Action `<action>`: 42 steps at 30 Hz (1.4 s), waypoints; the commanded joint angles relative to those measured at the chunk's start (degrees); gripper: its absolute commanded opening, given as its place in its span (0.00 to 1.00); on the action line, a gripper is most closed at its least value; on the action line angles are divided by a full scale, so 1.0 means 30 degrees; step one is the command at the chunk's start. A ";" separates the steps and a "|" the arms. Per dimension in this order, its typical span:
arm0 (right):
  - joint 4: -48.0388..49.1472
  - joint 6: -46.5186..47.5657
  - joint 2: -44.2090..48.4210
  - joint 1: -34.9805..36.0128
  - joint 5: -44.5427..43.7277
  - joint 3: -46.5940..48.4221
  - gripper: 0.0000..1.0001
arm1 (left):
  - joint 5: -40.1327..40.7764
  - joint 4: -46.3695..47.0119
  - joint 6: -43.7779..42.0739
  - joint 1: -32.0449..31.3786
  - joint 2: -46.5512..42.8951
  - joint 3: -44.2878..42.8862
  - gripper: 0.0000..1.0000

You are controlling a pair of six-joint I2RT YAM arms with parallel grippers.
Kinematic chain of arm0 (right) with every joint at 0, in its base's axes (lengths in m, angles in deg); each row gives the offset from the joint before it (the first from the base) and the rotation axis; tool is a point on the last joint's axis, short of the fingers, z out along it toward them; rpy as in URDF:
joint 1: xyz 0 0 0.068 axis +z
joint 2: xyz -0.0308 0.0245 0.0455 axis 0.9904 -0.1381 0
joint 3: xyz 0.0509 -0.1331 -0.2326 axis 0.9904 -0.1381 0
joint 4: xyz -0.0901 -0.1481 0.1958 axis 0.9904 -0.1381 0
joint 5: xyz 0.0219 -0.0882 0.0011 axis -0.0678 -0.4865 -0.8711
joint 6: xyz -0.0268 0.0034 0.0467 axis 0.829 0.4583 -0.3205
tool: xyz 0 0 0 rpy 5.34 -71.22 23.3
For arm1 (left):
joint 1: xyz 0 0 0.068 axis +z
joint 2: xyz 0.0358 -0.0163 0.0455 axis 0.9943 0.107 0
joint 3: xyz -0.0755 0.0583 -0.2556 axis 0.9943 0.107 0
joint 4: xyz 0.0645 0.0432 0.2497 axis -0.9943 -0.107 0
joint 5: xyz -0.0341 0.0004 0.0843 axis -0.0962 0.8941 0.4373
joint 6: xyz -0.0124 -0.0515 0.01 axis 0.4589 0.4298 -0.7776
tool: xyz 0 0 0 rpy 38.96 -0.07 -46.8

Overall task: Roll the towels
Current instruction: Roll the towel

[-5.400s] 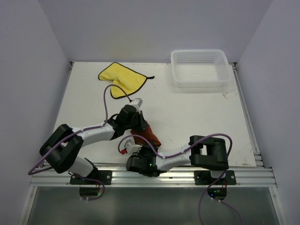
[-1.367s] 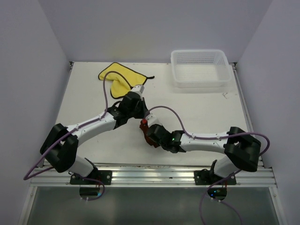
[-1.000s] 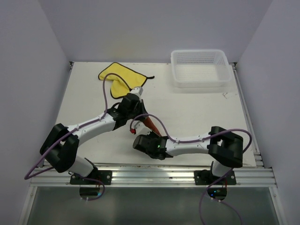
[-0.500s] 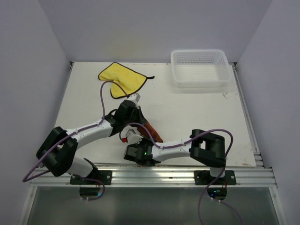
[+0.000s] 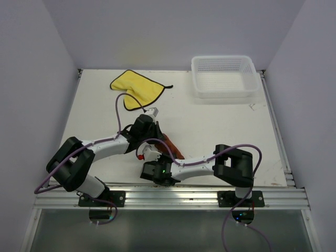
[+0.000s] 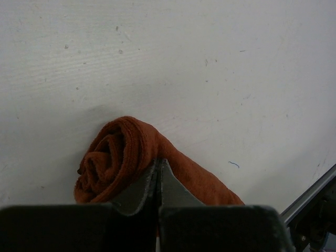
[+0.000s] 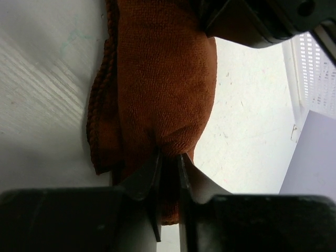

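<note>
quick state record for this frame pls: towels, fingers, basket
rust-brown towel: rolled, lying on the table near the arm bases
yellow towel: unrolled, far left of the table, untouched
left fingers: closed, tips against the roll
right fingers: slightly parted, at one end of the rust-brown towel
basket: white mesh, far right corner, nothing in it
progress: one towel rolled, yellow one not yet

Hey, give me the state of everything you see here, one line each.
rust-brown towel: rolled into a coil, lying on the table.
yellow towel: unrolled, lying loose at the far side.
white basket: upright, empty.
left end effector: shut, tips against the rust-brown towel.
right end effector: slightly open, tips at the rust-brown towel.
</note>
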 commanded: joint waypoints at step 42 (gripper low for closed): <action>1.0852 -0.2525 0.8652 -1.0226 2.0632 -0.7196 0.72 | 0.0470 0.0263 0.0004 0.0032 0.0053 0.1207 0.00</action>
